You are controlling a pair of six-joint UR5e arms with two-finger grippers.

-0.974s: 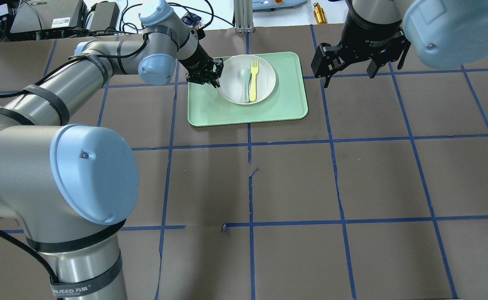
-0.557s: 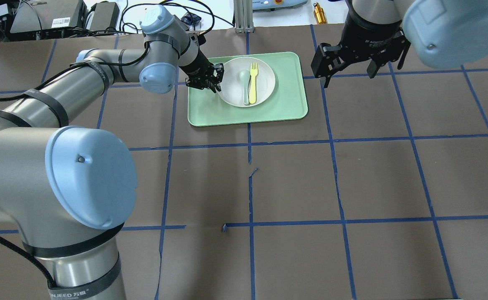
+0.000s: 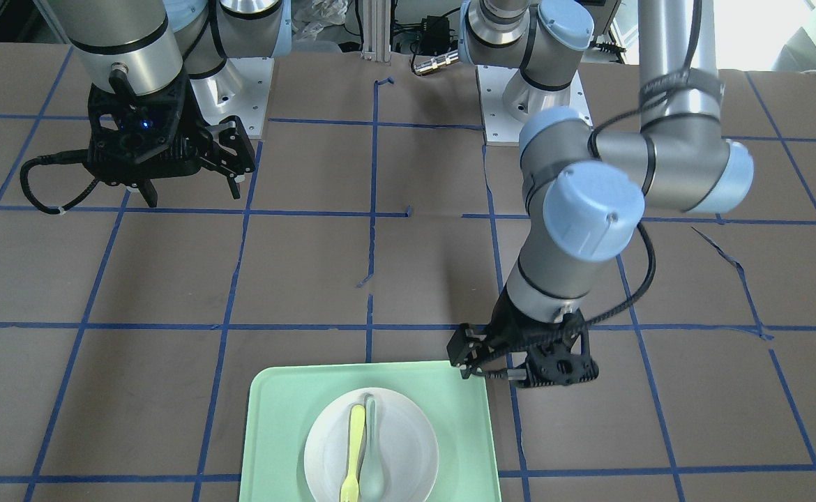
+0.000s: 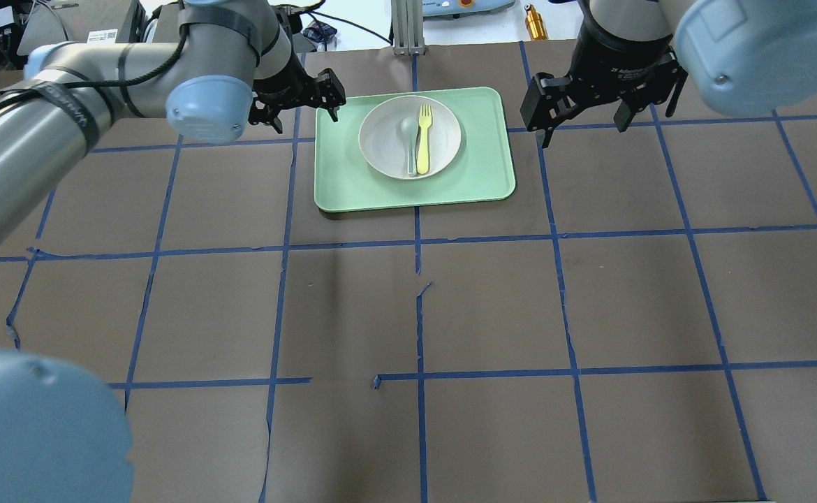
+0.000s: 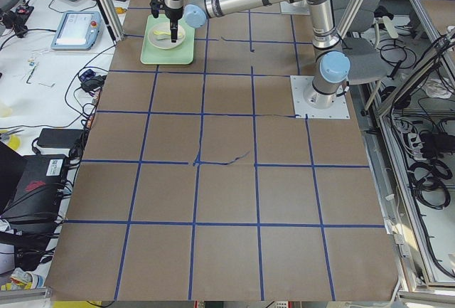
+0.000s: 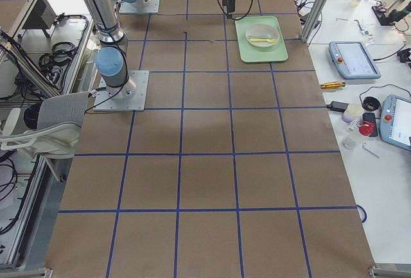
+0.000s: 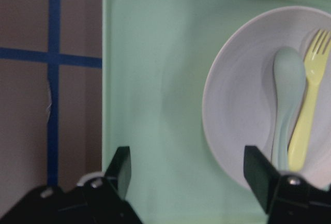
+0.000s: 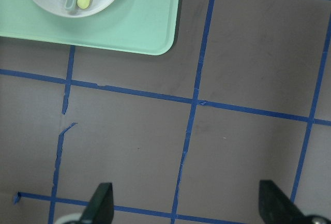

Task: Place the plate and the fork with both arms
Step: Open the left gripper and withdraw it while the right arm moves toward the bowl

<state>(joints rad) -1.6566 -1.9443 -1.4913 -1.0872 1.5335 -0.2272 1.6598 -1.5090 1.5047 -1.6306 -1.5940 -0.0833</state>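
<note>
Closest to the robot, the brown counter [image 4: 492, 300] with its blue tape grid, and then, further out, the mint-green tray [image 4: 352, 185], and right there on it the off-white plate [image 4: 380, 150], sitting in the tray's far half and carrying both utensils: the yellow-green fork [image 4: 423, 136] on the plate's right side, a pale teal spoon [image 4: 409, 143] touching it on the left, both laid with the long axis running away from the robot, fork tines at the far end. Now the hands: the left hand [image 4: 300, 105] hovers at the tray's left side, fingers spread wide, nothing between them, and its wrist view shows the plate's left rim just ahead of one fingertip. The right hand [image 4: 586, 119] hangs off the tray's right side over bare counter, also spread and holding nothing, with the tray near but apart. So here's the read: the left hand is nearer the plate's rim, the fork lies on the side facing the right hand, and a grab on that handle looks to need fingers closing across it, left to right
</note>
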